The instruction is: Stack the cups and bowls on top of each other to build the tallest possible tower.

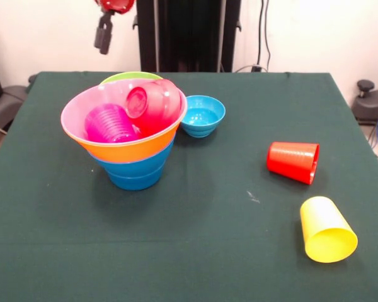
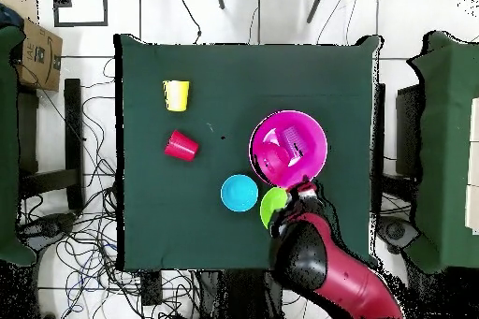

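The tower stands at the table's left in the front view: a blue bowl (image 1: 132,176) at the base, an orange bowl (image 1: 129,150) above it, and a wide pink bowl (image 1: 75,110) on top. Inside the pink bowl a purple cup (image 1: 110,124) lies on its side beside a tilted small red bowl (image 1: 152,104). A green bowl (image 1: 129,77) stands just behind the tower. A light-blue bowl (image 1: 203,115) sits to its right. A red cup (image 1: 293,162) and a yellow cup (image 1: 327,229) lie on their sides at the right. My gripper (image 1: 104,34) hangs high behind the tower and holds nothing.
In the overhead view my arm (image 2: 327,268) reaches in from the bottom, with the gripper (image 2: 306,191) between the pink bowl (image 2: 321,137) and the green bowl (image 2: 273,206). The light-blue bowl (image 2: 239,193), red cup (image 2: 181,145) and yellow cup (image 2: 176,95) lie to the left. Other tables flank the table.
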Available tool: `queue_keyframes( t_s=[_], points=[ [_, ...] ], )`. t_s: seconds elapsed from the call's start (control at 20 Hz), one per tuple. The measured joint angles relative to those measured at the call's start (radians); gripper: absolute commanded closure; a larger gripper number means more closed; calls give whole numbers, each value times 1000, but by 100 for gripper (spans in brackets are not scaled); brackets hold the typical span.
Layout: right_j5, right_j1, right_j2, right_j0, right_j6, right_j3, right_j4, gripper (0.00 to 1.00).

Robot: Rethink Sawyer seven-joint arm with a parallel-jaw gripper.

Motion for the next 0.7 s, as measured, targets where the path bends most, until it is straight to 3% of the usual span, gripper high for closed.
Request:
queue_keyframes(
  t_s=[0.3,0.5,0.7],
  points=[
    [0,-88,3,-97,0,21,-175,0],
    [2,-187,61,-271,0,71,-274,0],
    [15,-264,140,-425,0,134,-290,0]
  ],
)
